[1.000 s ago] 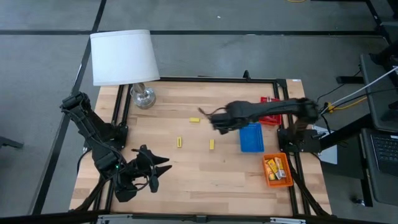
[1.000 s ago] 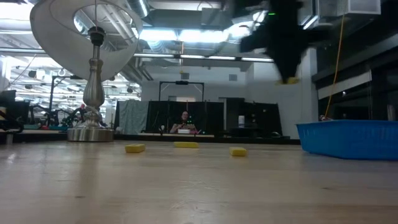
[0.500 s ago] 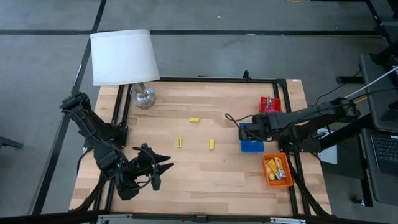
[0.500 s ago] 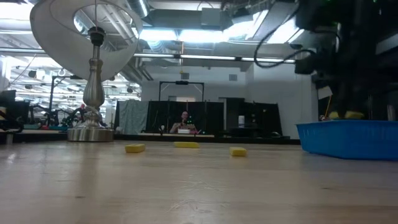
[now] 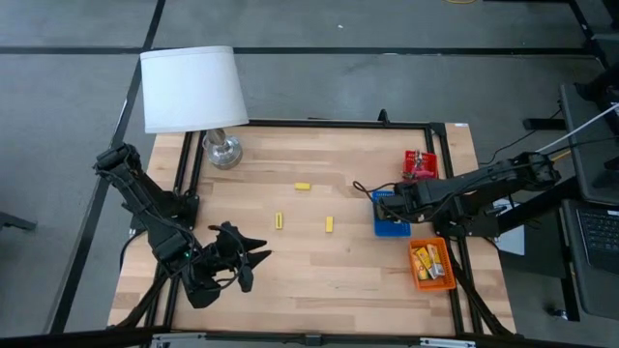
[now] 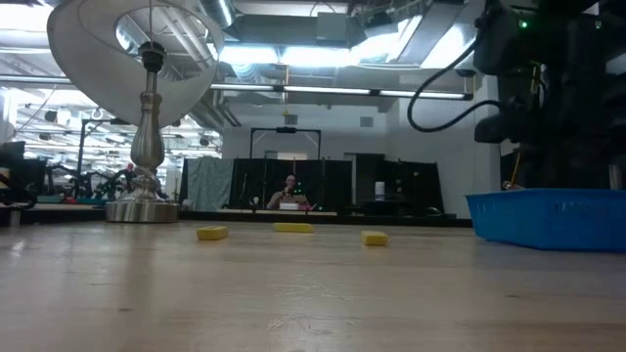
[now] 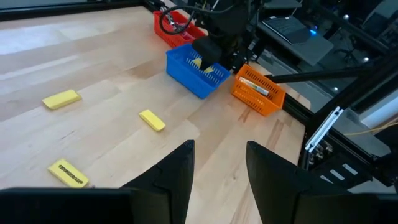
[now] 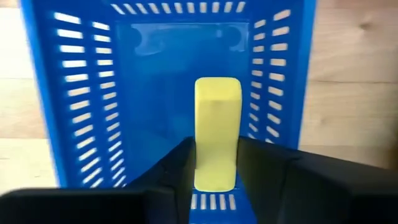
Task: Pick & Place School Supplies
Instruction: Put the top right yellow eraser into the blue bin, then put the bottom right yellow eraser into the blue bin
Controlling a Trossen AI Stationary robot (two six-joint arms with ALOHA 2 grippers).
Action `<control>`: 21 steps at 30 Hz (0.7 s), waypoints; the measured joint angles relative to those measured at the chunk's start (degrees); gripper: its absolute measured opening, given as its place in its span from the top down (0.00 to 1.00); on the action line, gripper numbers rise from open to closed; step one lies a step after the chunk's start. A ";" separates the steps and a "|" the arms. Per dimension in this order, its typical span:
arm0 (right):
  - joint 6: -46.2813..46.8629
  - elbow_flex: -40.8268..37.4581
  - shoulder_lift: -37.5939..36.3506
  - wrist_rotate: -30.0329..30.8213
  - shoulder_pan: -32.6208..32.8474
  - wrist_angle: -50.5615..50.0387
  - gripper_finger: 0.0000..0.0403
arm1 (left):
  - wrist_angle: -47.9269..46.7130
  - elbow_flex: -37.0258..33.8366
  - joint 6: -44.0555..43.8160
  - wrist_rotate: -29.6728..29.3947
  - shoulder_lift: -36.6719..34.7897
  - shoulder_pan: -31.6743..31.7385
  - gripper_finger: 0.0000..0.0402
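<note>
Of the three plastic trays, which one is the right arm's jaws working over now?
The blue tray, the middle one between the red tray and the orange tray. The right gripper hangs over it with a yellow oblong piece between its jaws.

Wooden bench (image 5: 319, 266) with black frame. On it: a lamp (image 5: 221, 150) at the far left corner; three yellow pieces (image 5: 303, 187) (image 5: 280, 220) (image 5: 329, 224) lying loose mid-bench, well apart; along the right edge a red tray (image 5: 419, 162), a blue tray (image 5: 389, 227) and an orange tray (image 5: 431, 266) containing yellow packs.
</note>
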 joint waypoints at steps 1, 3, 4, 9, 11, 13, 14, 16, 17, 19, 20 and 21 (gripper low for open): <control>-0.02 0.00 -0.15 0.01 -0.02 0.37 0.70 | -0.02 0.00 0.00 0.02 0.00 0.10 0.65; -0.51 0.11 -0.24 0.06 -0.02 1.40 0.67 | 0.00 0.00 0.00 0.09 0.00 0.26 0.65; -0.68 0.37 -0.24 0.24 -0.02 1.35 0.65 | 0.00 0.00 0.00 0.09 0.00 0.26 0.65; -2.14 2.12 -0.24 2.68 -0.02 1.13 0.59 | 0.00 0.00 0.00 0.11 0.00 0.26 0.65; -2.44 3.21 -0.24 3.02 -0.02 1.30 0.57 | 0.00 0.00 0.00 0.11 0.00 0.26 0.65; -3.61 5.36 -0.24 3.46 0.89 4.26 0.56 | 0.00 0.00 0.00 0.17 -0.01 0.26 0.65; -5.00 6.87 -0.24 4.27 1.72 7.07 0.56 | -0.01 0.00 0.02 0.17 0.00 0.26 0.65; -7.46 10.32 -0.14 7.07 3.50 14.12 0.56 | -0.02 0.00 0.47 0.19 0.00 0.26 0.65; -8.42 12.06 0.31 8.83 4.29 17.47 0.56 | -0.04 0.00 0.66 0.15 0.00 0.26 0.65; -9.51 15.63 2.46 11.92 5.32 20.90 0.57 | -0.08 0.00 1.07 -0.05 0.00 0.50 0.65; -9.45 17.33 4.25 12.26 5.50 20.69 0.58 | -0.30 0.00 1.05 -0.11 -0.02 0.72 0.65; -9.08 18.85 6.55 11.85 5.49 20.08 0.59 | -0.77 0.00 0.81 -0.09 -0.02 1.00 0.65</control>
